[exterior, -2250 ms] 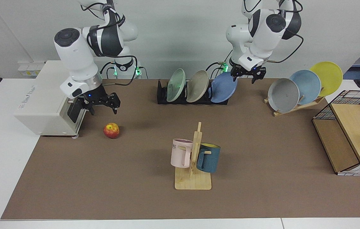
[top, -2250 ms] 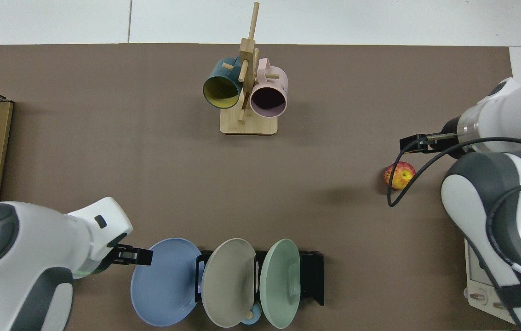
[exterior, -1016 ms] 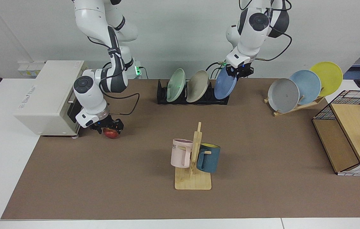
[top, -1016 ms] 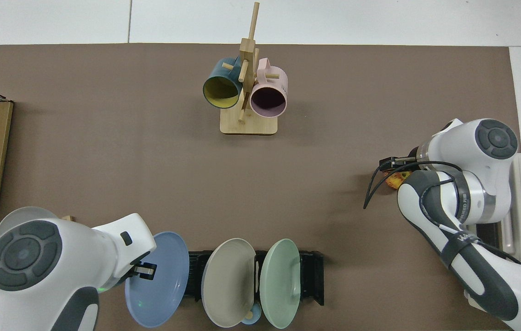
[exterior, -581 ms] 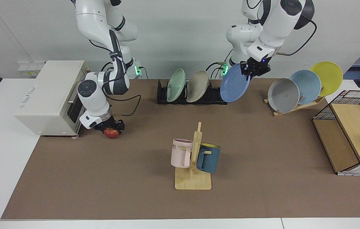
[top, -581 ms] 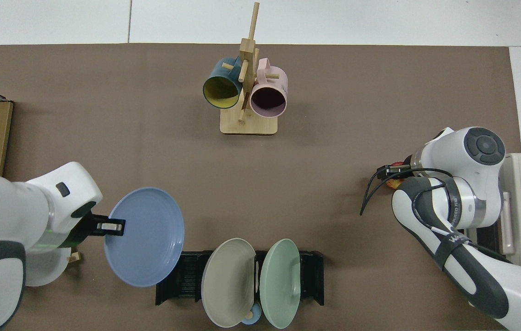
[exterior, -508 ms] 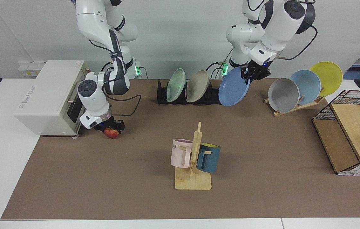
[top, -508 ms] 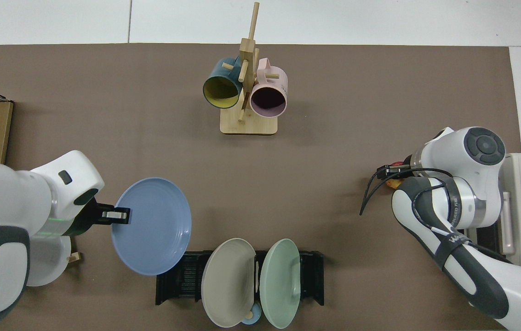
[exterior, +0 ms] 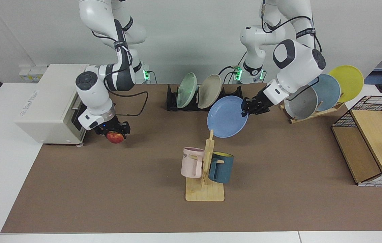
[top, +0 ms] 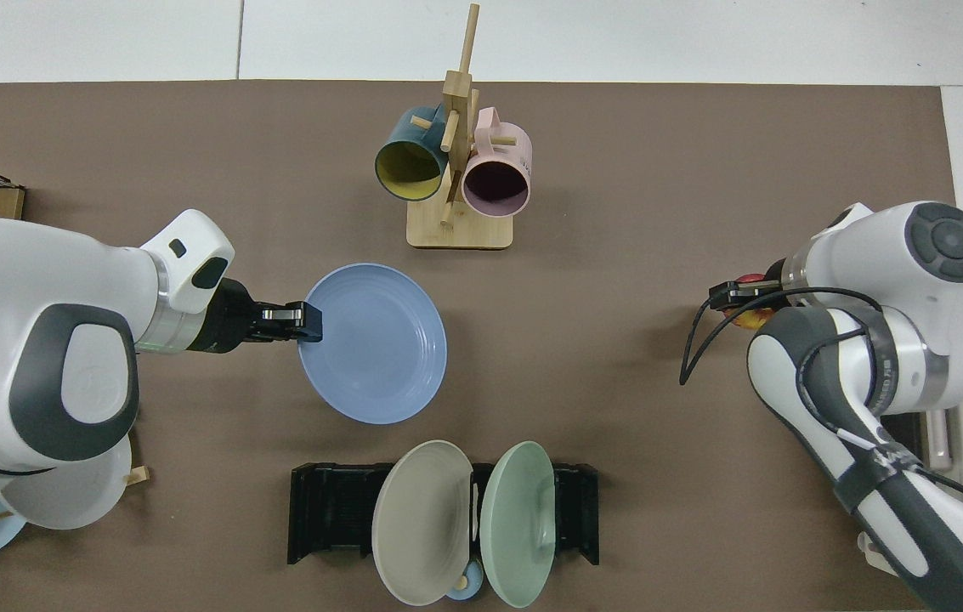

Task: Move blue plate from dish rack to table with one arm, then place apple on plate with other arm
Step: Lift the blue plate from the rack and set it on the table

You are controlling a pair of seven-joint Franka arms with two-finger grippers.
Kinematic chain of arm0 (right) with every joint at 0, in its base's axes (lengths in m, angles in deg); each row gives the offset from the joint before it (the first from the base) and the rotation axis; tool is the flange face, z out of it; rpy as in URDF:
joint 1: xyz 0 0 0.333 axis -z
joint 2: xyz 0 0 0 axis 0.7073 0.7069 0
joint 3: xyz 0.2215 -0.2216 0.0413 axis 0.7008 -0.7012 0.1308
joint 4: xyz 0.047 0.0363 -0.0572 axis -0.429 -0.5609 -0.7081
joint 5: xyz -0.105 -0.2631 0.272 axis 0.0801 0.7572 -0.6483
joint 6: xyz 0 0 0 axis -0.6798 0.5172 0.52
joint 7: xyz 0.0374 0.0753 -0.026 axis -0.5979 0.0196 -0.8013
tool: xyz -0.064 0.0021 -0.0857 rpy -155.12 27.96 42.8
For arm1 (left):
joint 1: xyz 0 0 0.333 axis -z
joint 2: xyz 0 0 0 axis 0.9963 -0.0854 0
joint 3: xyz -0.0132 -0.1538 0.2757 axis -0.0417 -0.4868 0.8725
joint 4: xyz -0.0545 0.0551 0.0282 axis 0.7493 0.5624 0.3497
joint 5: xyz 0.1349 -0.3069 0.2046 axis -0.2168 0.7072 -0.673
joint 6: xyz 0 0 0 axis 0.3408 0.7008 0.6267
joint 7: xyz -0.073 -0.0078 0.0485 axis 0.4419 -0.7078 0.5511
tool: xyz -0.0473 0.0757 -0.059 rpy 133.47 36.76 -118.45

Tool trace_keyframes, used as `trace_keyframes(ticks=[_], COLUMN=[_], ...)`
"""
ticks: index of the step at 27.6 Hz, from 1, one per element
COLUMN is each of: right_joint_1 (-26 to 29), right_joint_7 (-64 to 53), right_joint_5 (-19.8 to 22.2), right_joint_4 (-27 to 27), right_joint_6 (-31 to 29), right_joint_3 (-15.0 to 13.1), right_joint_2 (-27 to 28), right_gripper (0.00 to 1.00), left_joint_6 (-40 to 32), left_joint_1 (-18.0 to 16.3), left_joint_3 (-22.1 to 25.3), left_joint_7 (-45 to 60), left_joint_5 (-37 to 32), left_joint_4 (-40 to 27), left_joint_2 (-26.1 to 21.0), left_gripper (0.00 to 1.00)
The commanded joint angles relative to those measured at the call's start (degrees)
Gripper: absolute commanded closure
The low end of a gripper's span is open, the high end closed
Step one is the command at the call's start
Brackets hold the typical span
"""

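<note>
Plate: blue plate (exterior: 227, 116) out of the dish rack (exterior: 204, 101), held above the desk (exterior: 110, 189) in front of it, rim pinched by left gripper (exterior: 246, 107).
Apple: apple (exterior: 115, 137) clamped in right gripper (exterior: 115, 132), far from rack.
Remaining: set plate down, then apple onto it.

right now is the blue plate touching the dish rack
Apart. The top view shows bare mat between the blue plate, held by the left gripper, and the dish rack.
</note>
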State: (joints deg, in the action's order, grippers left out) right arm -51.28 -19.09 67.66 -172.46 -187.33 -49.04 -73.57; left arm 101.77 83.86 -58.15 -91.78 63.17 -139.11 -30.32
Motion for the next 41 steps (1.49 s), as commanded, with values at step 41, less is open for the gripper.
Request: trace_keyframes(ticks=[41], right_joint_1=[-2.97], right_joint_7=[1.69], right_joint_5=[0.31], right_joint_4=[4.07], right_joint_6=[11.74], right_joint_3=[0.65], right_joint_2=[-7.33], right_gripper=[1.0], left_joint_6=[17.12], left_joint_1=[2.12], left_joint_3=[-9.6], left_joint_7=[-4.15], left_joint_5=[1.6], left_joint_4=[-7.36], left_joint_2=[-6.4], left_gripper=[0.63])
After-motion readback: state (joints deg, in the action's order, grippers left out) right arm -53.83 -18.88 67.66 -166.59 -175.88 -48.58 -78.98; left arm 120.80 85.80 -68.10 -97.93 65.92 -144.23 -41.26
